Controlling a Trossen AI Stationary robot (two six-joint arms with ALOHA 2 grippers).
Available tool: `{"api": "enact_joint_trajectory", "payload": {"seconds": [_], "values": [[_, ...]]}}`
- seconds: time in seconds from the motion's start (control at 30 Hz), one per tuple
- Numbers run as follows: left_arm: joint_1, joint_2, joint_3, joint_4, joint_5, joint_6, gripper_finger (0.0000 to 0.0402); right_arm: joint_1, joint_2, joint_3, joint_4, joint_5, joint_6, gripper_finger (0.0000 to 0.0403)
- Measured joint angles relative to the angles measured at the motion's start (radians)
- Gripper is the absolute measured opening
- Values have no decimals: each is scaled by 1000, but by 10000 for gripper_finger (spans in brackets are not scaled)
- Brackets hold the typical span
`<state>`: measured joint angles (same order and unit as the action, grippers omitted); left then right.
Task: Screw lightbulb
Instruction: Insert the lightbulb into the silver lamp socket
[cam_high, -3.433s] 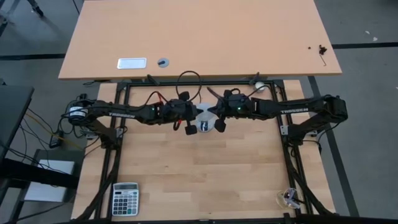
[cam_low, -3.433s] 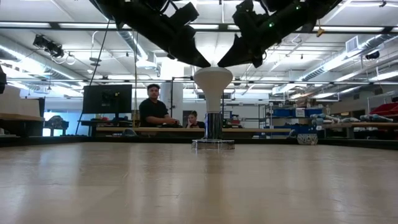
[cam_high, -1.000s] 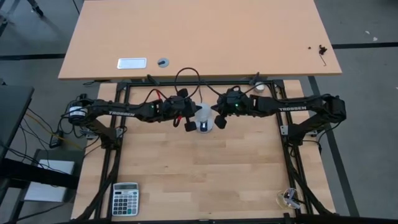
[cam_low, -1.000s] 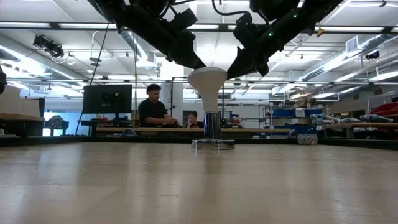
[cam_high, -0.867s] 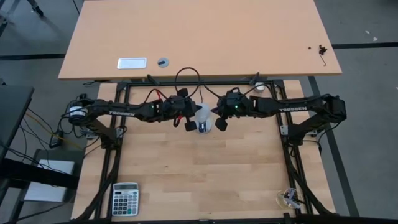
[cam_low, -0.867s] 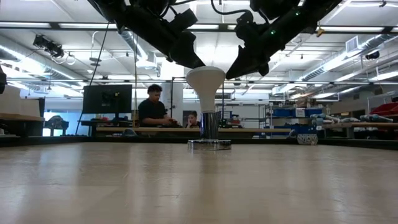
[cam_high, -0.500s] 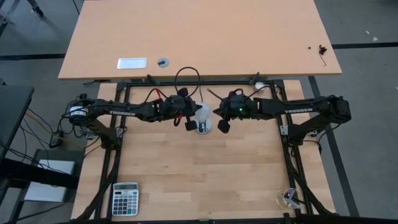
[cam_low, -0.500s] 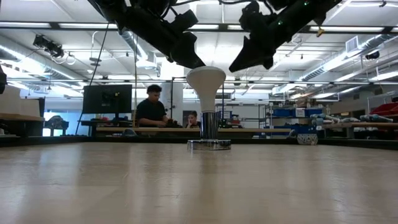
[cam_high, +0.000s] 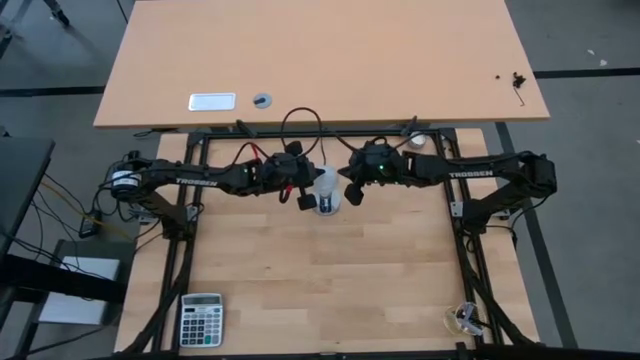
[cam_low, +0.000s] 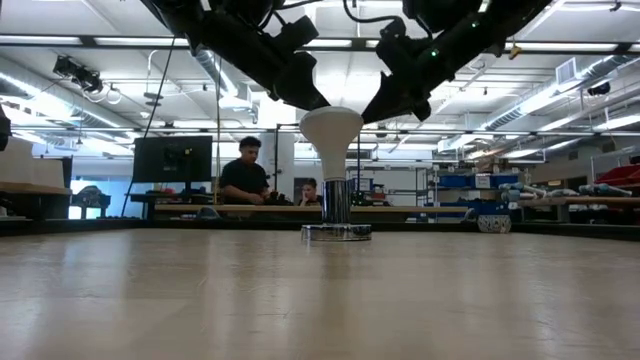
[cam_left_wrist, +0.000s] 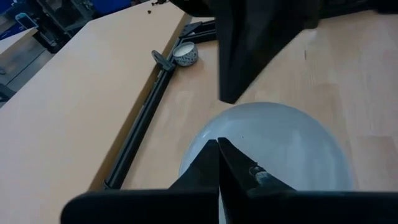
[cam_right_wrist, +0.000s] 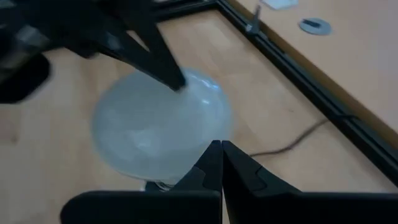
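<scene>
From above, the small white frosted lightbulb (cam_high: 325, 187) stands dome-up near the far edge of the pale butcher-block wooden table (cam_high: 330, 290), directly between the two pincers. The left gripper (cam_high: 303, 200) sits just beside the bulb on one flank, the right gripper (cam_high: 350, 193) just beside it on the other; both dark arms reach in level from the black metal frame. A thin black cord (cam_high: 300, 125) loops away behind the left gripper. Well away from both pincers, toward the near left corner, lies a grey rectangular calculator (cam_high: 202, 319).

At table height, the lightbulb (cam_low: 332, 145) is a smooth matte dome tapering to a narrow neck, seated upright in a shiny cylindrical metal socket on a flat round base (cam_low: 336, 222). The left gripper (cam_low: 308, 95) and the right gripper (cam_low: 385, 105) slant down to either shoulder of the dome. Beyond the table a seated person in a dark top (cam_low: 243, 172) shows.

In the left wrist picture, the left gripper (cam_left_wrist: 217, 163) has its two dark fingers pressed together, tips resting against the frosted dome (cam_left_wrist: 273, 146); the right arm's dark finger rises beyond the bulb. A small round whitish cup (cam_left_wrist: 185, 53) lies farther off by the black rail; whether anything is in it cannot be told.

In the right wrist picture, the right gripper (cam_right_wrist: 217, 162) likewise has its fingers closed against each other, tips at the edge of the translucent dome (cam_right_wrist: 161, 121), with the left arm's finger touching the bulb's far side.
</scene>
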<state>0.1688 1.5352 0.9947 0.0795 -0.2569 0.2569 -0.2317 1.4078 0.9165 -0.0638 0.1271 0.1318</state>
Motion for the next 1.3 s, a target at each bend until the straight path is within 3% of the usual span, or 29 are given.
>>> {"api": "enact_joint_trajectory", "payload": {"seconds": [0.53,0.63,0.8,0.87,1.03,1.3], "values": [[0,0,0,5,3,0,0,107,-2,0,-19,-128,5,9],[0,0,0,5,2,0,0,121,-3,0,-4,-102,-1,10],[0,0,0,4,-1,0,0,88,-8,0,-5,72,-2,10],[0,0,0,4,-1,0,0,57,-8,0,-18,89,0,10],[0,0,0,5,6,0,0,12,-3,0,-19,78,0,9],[0,0,0,5,7,0,0,14,-3,0,-5,-25,0,10]]}}
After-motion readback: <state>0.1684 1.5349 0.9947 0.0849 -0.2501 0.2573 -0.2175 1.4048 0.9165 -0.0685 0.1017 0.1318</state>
